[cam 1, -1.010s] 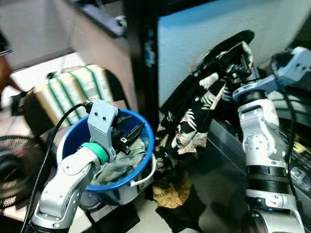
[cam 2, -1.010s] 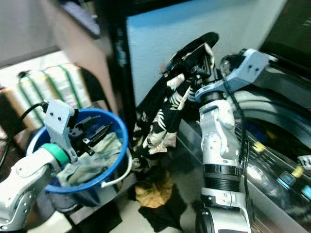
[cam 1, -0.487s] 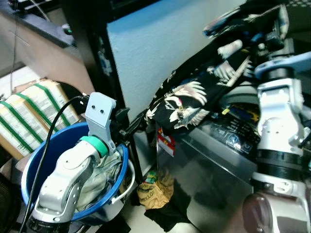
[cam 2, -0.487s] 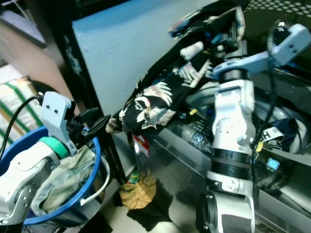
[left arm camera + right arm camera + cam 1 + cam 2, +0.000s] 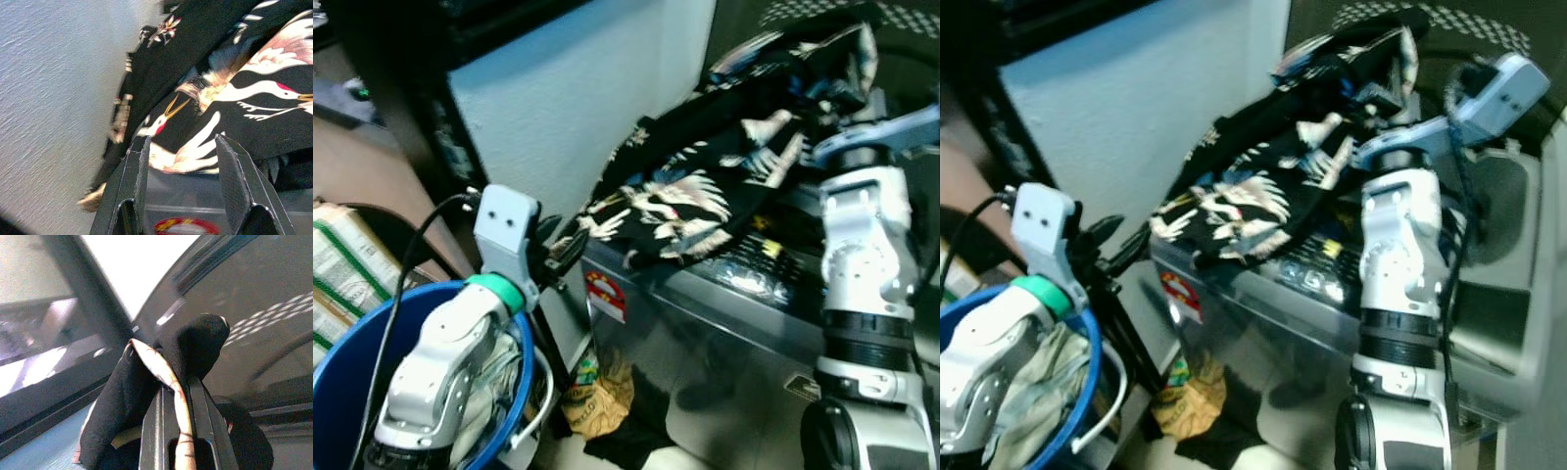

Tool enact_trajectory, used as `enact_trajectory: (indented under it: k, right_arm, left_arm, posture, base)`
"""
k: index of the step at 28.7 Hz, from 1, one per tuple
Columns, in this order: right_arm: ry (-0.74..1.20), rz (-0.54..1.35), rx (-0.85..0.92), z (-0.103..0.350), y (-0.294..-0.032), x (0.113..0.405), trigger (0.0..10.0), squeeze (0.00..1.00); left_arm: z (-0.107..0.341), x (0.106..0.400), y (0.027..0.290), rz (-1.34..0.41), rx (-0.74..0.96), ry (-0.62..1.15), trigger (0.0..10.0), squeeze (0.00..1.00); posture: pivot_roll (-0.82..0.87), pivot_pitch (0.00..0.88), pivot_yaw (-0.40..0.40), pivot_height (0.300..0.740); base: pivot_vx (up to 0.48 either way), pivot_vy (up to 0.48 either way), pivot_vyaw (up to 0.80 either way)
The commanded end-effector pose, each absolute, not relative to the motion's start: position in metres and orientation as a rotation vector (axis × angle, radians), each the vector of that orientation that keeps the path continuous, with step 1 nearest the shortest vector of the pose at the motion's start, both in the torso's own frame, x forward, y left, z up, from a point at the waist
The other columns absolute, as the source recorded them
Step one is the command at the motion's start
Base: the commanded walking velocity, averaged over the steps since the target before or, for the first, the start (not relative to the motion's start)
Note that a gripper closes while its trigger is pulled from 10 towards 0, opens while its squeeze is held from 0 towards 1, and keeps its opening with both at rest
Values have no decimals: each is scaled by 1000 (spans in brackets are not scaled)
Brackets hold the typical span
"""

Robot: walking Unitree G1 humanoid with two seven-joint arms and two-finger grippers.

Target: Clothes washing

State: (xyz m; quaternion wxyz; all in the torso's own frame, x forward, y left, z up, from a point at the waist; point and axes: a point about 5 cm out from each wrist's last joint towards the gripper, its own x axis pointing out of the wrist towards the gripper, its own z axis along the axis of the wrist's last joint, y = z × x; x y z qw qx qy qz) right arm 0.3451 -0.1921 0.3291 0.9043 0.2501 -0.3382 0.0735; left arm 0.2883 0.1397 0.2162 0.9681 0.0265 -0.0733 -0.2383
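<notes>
A black shirt with white crane print [image 5: 705, 196] hangs from my right gripper [image 5: 178, 382], which is shut on a fold of it, high above the silver washing machine [image 5: 724, 323]. The shirt's lower part lies draped over the machine's control panel and left corner. My left gripper [image 5: 563, 250] is open beside that corner. Its fingers [image 5: 230, 166] point at the shirt's hanging hem [image 5: 215, 112] with nothing between them. A blue basket [image 5: 524, 362] with grey-green clothes [image 5: 1033, 392] sits at the lower left, below my left arm.
A pale blue wall [image 5: 568, 98] rises behind the machine. Yellow and black clothes [image 5: 602, 397] lie on the floor at the machine's foot. A red sticker [image 5: 607, 294] marks the machine's front. A striped box [image 5: 337, 274] stands at the far left.
The view has swung to the right, bringing the washing machine in. The right gripper has carried the shirt over the machine's top. My left gripper is now out of the basket, by the machine's corner.
</notes>
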Motion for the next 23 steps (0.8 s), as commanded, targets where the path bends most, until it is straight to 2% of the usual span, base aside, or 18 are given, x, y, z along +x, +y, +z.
enact_trajectory:
  k: [1, 23]
  right_arm:
    - [-725, 153, 507, 334, -191, 343, 10000, 0]
    - [-707, 157, 466, 330, -186, 347, 10000, 0]
  left_arm:
    - [213, 289, 145, -458, 71, -133, 10000, 0]
    - [216, 291, 155, -381, 63, -156, 10000, 0]
  posture:
    - [134, 0, 107, 740]
    - [147, 1, 99, 740]
  base:
    - [0, 0, -800]
    - [0, 0, -800]
